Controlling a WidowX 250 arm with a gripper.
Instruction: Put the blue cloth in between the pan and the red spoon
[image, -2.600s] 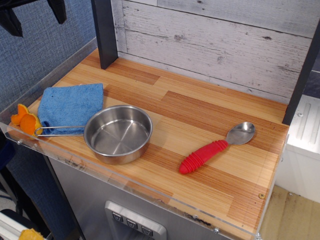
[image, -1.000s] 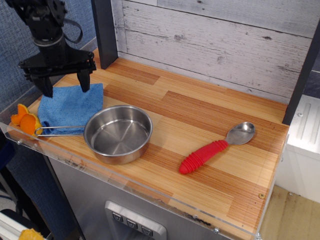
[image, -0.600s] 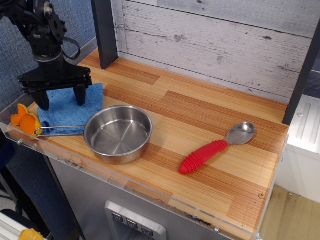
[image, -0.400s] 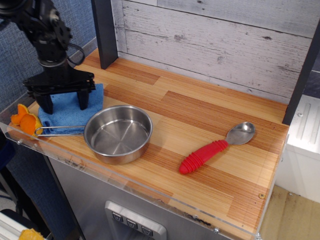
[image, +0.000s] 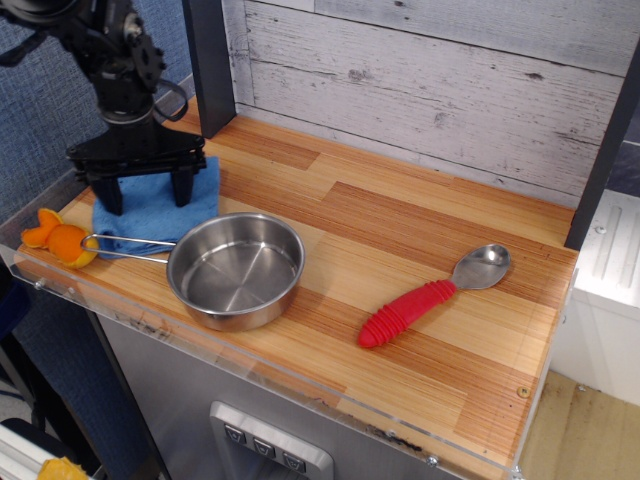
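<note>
The blue cloth (image: 150, 212) lies at the back left of the wooden counter, just behind the pan's wire handle (image: 130, 247). The steel pan (image: 236, 270) stands empty at the front left. The red spoon (image: 430, 297) lies at the right, with its bowl pointing to the back right. Bare wood separates the pan and the spoon. My gripper (image: 145, 192) points straight down on the cloth. Its two black fingers are spread wide, one near each side of the cloth, and their tips touch or press into it.
An orange toy (image: 58, 241) sits at the counter's left corner, by the end of the pan handle. A dark post (image: 210, 65) stands behind the cloth. A clear lip (image: 250, 372) runs along the front edge. A plank wall closes the back.
My gripper came down from above onto the cloth. It has since shifted right, and the cloth and the tip of the pan handle have shifted right with it.
</note>
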